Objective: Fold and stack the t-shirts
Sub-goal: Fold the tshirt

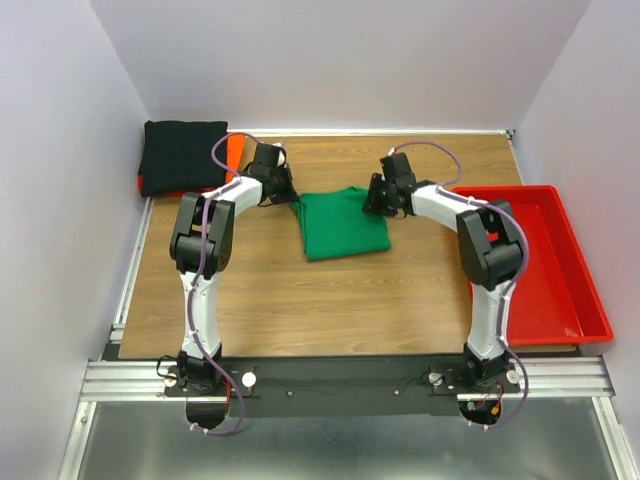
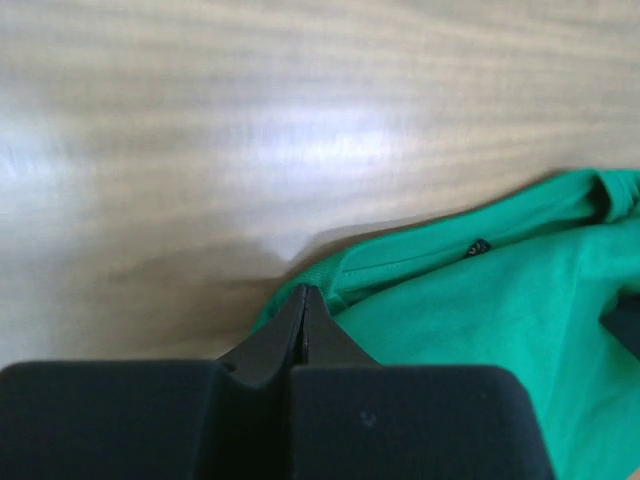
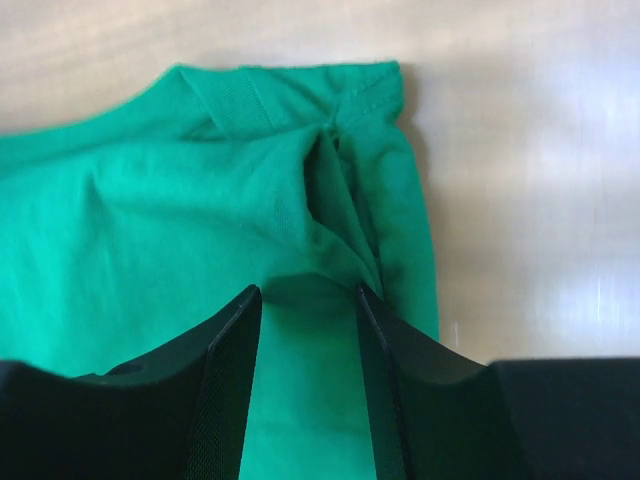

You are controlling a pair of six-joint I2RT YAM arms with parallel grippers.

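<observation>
The green t-shirt (image 1: 343, 224) lies folded in the middle of the table. My left gripper (image 1: 285, 196) is at its far left corner. In the left wrist view its jaws (image 2: 305, 292) are closed tight on the shirt's hem (image 2: 400, 262), with green cloth on both sides of the tips. My right gripper (image 1: 376, 200) is at the far right corner. It is open (image 3: 306, 292), and its fingers straddle bunched green cloth (image 3: 200, 200) without pinching it. The black t-shirt (image 1: 183, 155) lies folded at the back left, on top of the orange-red one (image 1: 235, 152).
A rigid red plastic tray (image 1: 545, 262) stands at the right edge of the table, next to the right arm. White walls close in the back and both sides. Bare wood (image 1: 300, 300) shows in front of the green shirt.
</observation>
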